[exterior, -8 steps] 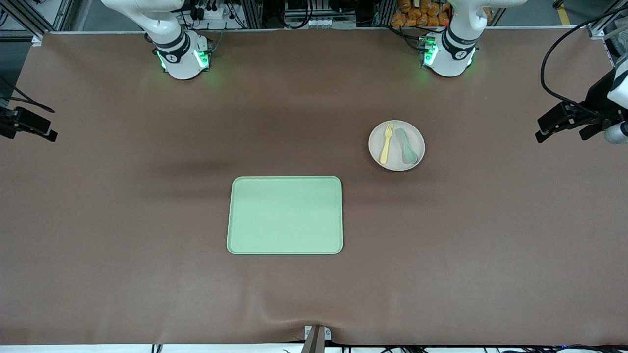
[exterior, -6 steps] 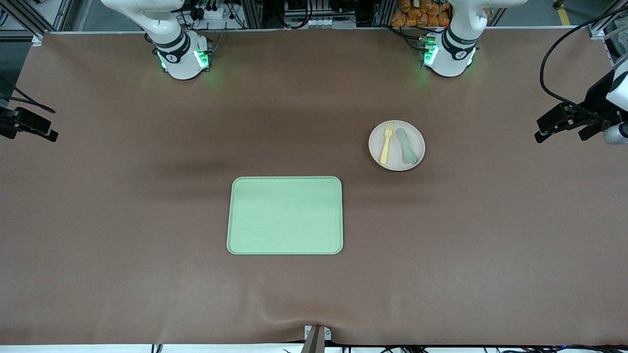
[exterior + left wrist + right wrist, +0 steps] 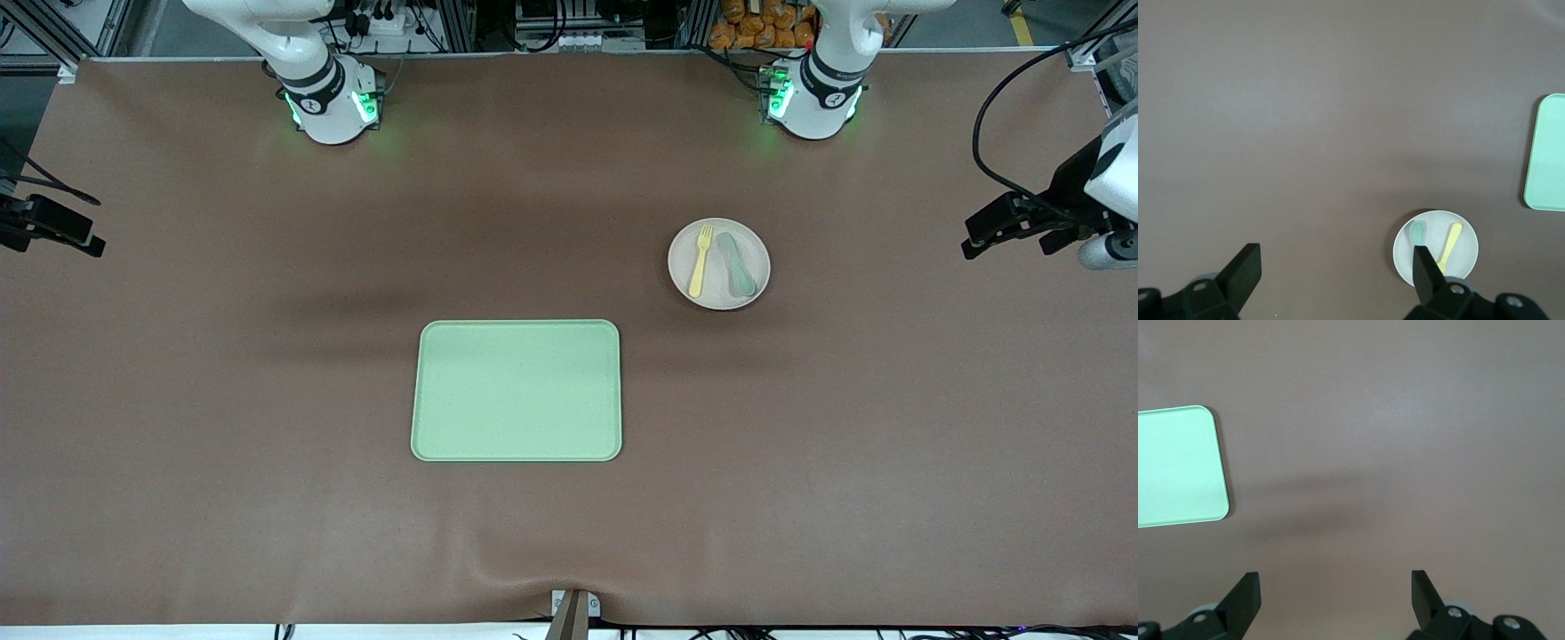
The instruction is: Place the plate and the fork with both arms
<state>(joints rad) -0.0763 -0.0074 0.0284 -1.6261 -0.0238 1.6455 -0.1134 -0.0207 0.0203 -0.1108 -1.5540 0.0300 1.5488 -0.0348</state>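
Observation:
The pale plate (image 3: 718, 286) lies on the table toward the left arm's end, farther from the front camera than the green tray (image 3: 516, 391). The yellow fork (image 3: 701, 260) and a muted-green spoon (image 3: 736, 264) lie side by side on it. My left gripper (image 3: 1009, 236) is open and empty over bare table at the left arm's end. Its wrist view shows its open gripper (image 3: 1336, 267), the plate (image 3: 1466, 259), the fork (image 3: 1449, 243) and the spoon (image 3: 1418, 233). My right gripper (image 3: 49, 240) is open and empty over bare table at the right arm's end, as its wrist view (image 3: 1333, 587) also shows.
The rectangular light-green tray lies mid-table and holds nothing; it shows in the left wrist view (image 3: 1546, 153) and the right wrist view (image 3: 1178, 467). Brown table cover (image 3: 987, 124) lies all around it. Black cables hang by the left arm.
My left gripper has shifted a little toward the plate. The right gripper, plate, fork and tray have not moved.

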